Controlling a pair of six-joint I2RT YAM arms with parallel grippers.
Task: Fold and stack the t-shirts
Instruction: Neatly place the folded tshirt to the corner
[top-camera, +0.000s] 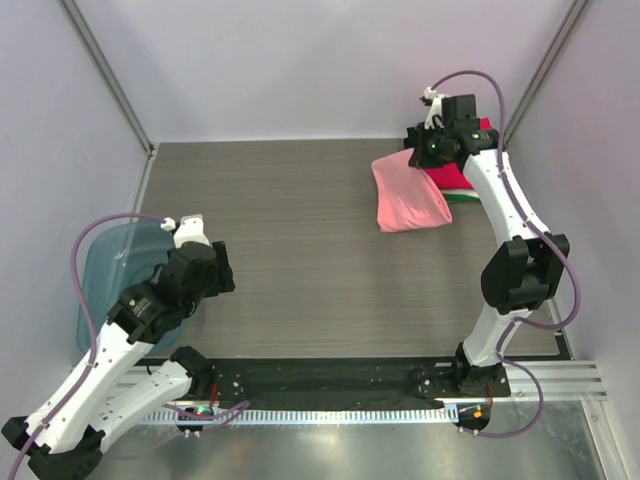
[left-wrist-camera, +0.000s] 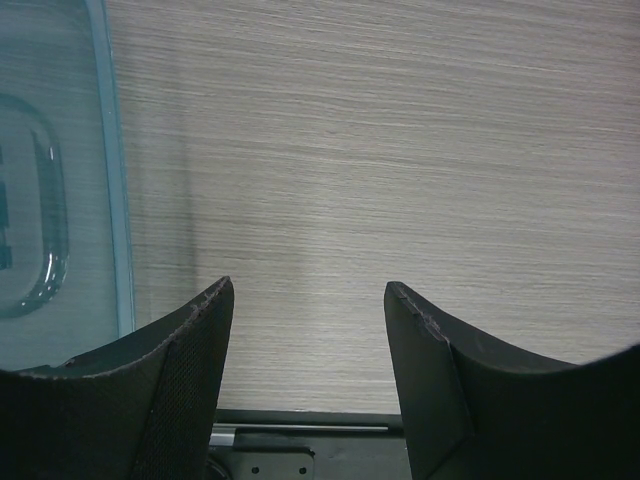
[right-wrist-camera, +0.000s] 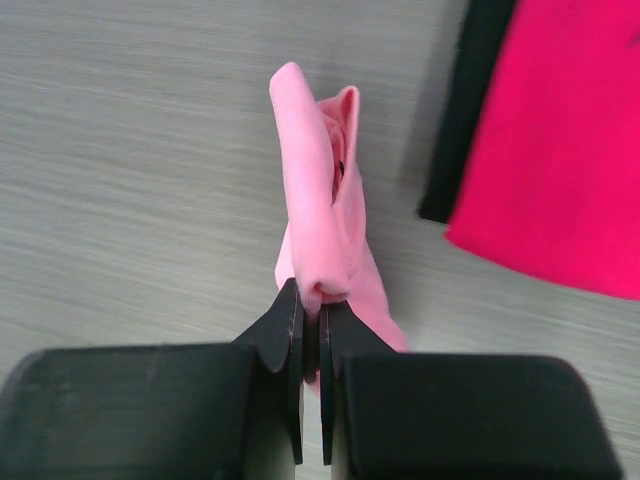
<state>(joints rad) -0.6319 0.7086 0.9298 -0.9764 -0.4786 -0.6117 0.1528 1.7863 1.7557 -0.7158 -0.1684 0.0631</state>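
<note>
A folded salmon-pink t-shirt (top-camera: 408, 194) hangs from my right gripper above the far right of the table, partly in front of a stack of folded shirts (top-camera: 458, 180) with magenta-red on top and white and green edges below. My right gripper (top-camera: 423, 150) is shut on the far edge of the pink shirt (right-wrist-camera: 318, 225), which bunches up between the jaws. The magenta-red shirt (right-wrist-camera: 560, 150) and a black one (right-wrist-camera: 462, 110) beneath it lie to the right in the right wrist view. My left gripper (left-wrist-camera: 308, 295) is open and empty above bare table at the near left.
A translucent blue plastic bin (top-camera: 110, 275) sits at the left edge under my left arm; its rim (left-wrist-camera: 112, 170) shows in the left wrist view. Walls enclose the table at the back and both sides. A black rail runs along the near edge (top-camera: 330, 378).
</note>
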